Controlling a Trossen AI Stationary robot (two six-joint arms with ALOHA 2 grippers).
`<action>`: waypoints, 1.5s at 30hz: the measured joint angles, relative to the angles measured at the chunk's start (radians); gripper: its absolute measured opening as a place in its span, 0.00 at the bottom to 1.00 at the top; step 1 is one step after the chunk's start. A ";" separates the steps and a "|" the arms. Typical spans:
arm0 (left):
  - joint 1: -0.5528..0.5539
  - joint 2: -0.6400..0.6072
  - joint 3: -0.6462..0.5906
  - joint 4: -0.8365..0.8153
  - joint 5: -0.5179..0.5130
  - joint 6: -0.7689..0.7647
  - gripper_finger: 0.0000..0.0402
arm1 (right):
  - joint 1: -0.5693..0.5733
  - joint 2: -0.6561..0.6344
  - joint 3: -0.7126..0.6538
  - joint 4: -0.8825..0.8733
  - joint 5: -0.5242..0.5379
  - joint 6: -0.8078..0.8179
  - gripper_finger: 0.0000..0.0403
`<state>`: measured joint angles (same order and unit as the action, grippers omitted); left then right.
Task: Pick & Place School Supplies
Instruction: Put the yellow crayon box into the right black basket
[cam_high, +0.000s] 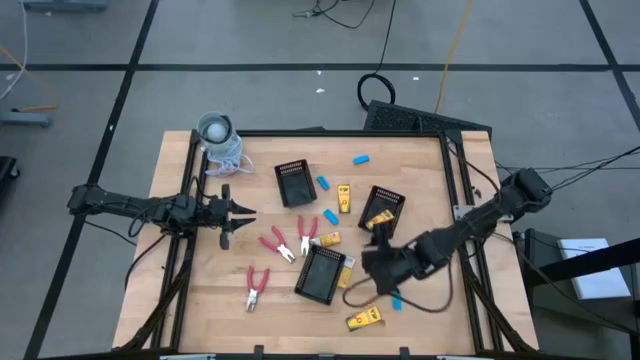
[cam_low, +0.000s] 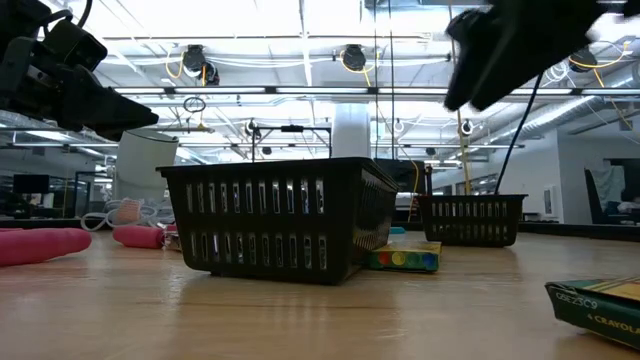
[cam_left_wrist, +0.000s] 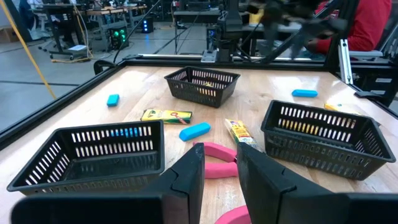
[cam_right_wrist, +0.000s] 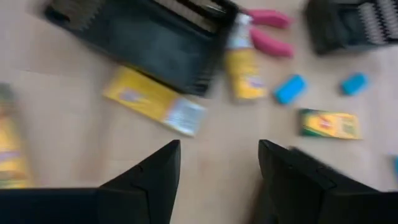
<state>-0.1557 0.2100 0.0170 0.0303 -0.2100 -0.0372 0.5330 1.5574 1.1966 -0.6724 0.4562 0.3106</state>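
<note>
School supplies lie scattered on the wooden table: red-handled tools (cam_high: 277, 243) (cam_high: 257, 287), yellow boxes (cam_high: 344, 198) (cam_high: 365, 319) and light-blue pieces (cam_high: 361, 158) (cam_high: 331, 216). One yellow box (cam_high: 378, 215) lies inside the right black basket (cam_high: 392, 196). My right gripper (cam_high: 368, 262) (cam_right_wrist: 217, 162) hovers open and empty above the table, between that basket and the near basket (cam_high: 320, 275). It points slantwise down over a yellow box (cam_right_wrist: 155, 99). My left gripper (cam_high: 243, 212) (cam_left_wrist: 219, 174) waits at the table's left side, level, with a narrow empty gap between its fingers.
A third black basket (cam_high: 295, 183) stands toward the far side. A grey-white cup (cam_high: 215, 130) sits at the far left corner. A dark cable (cam_high: 420, 305) loops over the table under my right arm. Black rails (cam_high: 340, 134) frame the table.
</note>
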 joint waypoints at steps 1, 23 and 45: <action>0.000 0.000 0.000 0.000 0.000 0.000 0.24 | 0.022 0.000 0.002 0.011 -0.015 0.026 0.51; 0.000 0.000 0.000 -0.001 0.003 -0.020 0.24 | 0.228 0.355 0.178 0.206 -0.259 0.255 0.51; 0.000 0.002 0.000 -0.004 0.027 -0.023 0.24 | 0.200 0.422 0.202 0.083 -0.360 0.268 0.51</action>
<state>-0.1555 0.2115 0.0174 0.0261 -0.1829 -0.0605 0.7332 1.9797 1.3987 -0.5894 0.0960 0.5790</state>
